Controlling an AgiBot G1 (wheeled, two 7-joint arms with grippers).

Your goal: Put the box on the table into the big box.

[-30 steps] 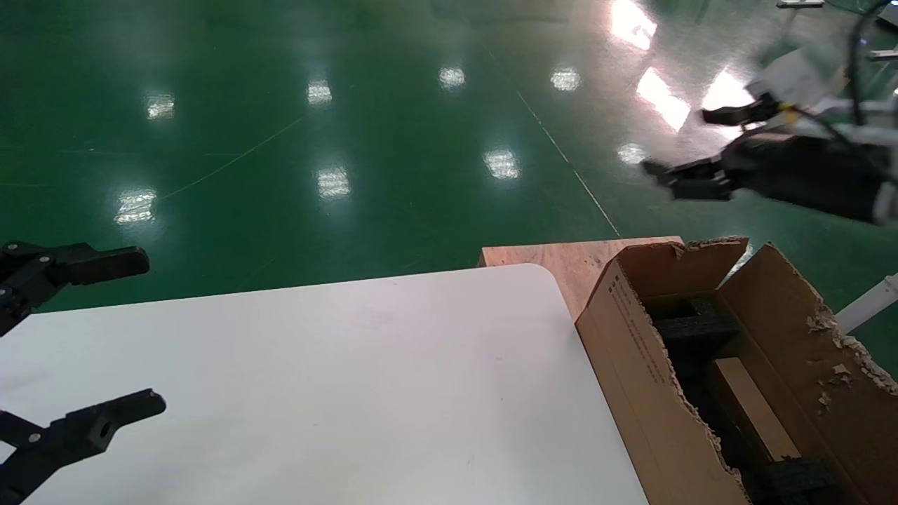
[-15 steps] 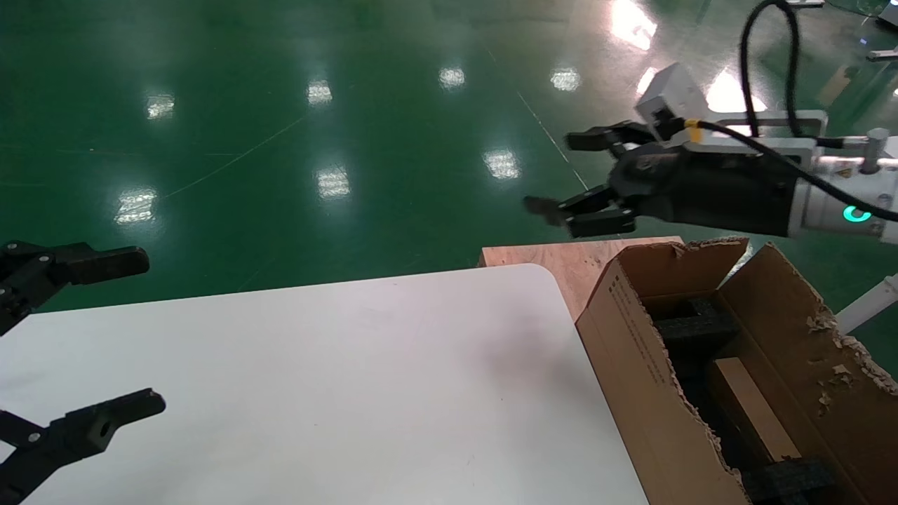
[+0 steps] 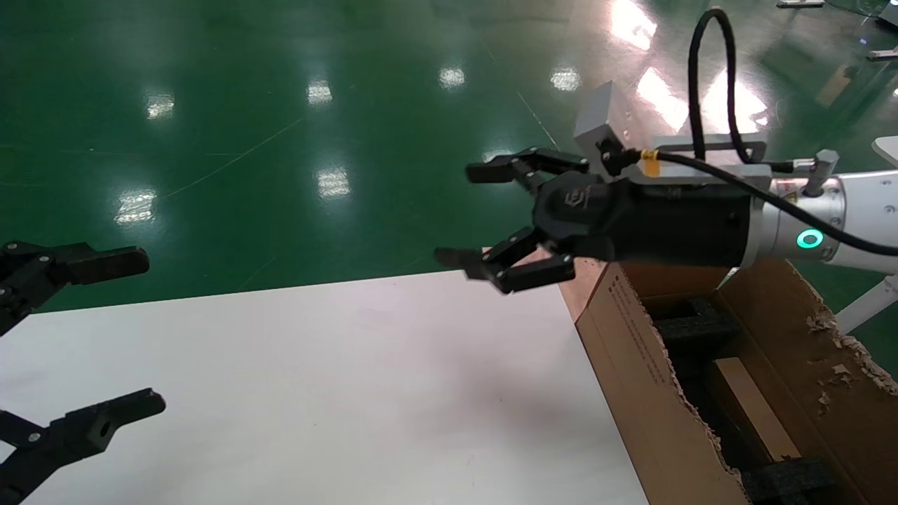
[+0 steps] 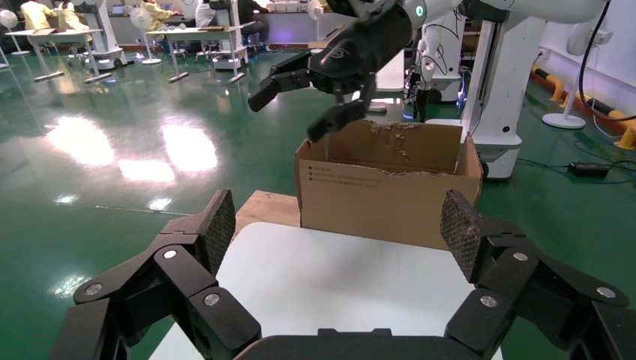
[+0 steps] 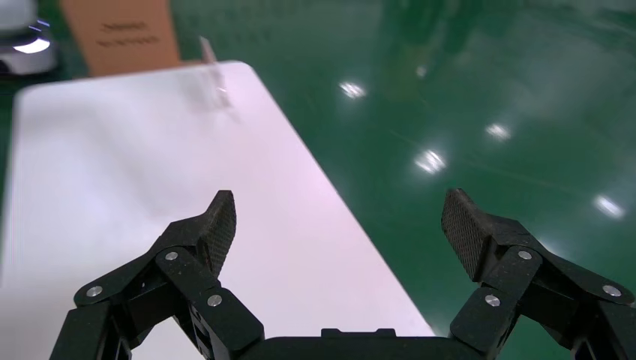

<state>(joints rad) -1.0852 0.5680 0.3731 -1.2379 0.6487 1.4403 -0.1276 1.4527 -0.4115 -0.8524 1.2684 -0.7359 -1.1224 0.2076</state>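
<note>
Black and spread wide, the left gripper (image 3: 144, 333) hovers empty over the near left edge of the table (image 3: 316, 393), whose white top shows bare in the head view. To the right, the big box (image 3: 645, 379) stands just beside the table's right edge, its torn rim ragged, with black foam (image 3: 698, 326) inside. The box (image 3: 754, 407) lies inside the big box, lengthwise among the foam, off the table. Farther back, a pale wooden board (image 3: 572, 270) shows between the table's rounded far corner and the big box. Above that corner hangs the right gripper (image 3: 477, 214), fingers apart and holding nothing, its arm reaching in from the right above the big box.
</note>
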